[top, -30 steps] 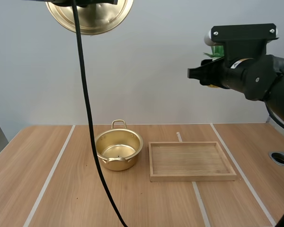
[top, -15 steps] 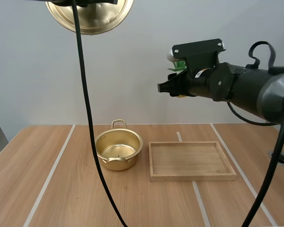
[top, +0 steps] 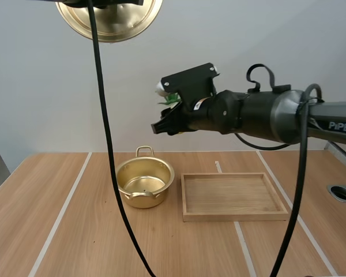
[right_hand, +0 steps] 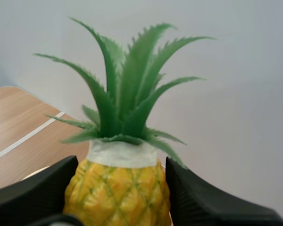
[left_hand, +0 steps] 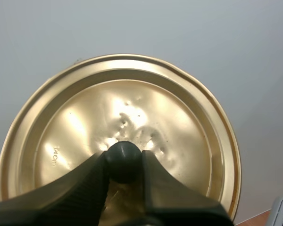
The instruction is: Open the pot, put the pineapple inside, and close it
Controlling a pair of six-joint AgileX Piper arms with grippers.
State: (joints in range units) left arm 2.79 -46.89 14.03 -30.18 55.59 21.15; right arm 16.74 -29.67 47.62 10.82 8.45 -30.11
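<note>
- The open pot sits on the counter, below my right hand and a bit to its left.
- My left hand pinches the lid by its knob, high above.
- My right hand, the nearer one, grips the pineapple, crown up, I think.

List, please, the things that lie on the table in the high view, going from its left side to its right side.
pot → tray → round hole
</note>
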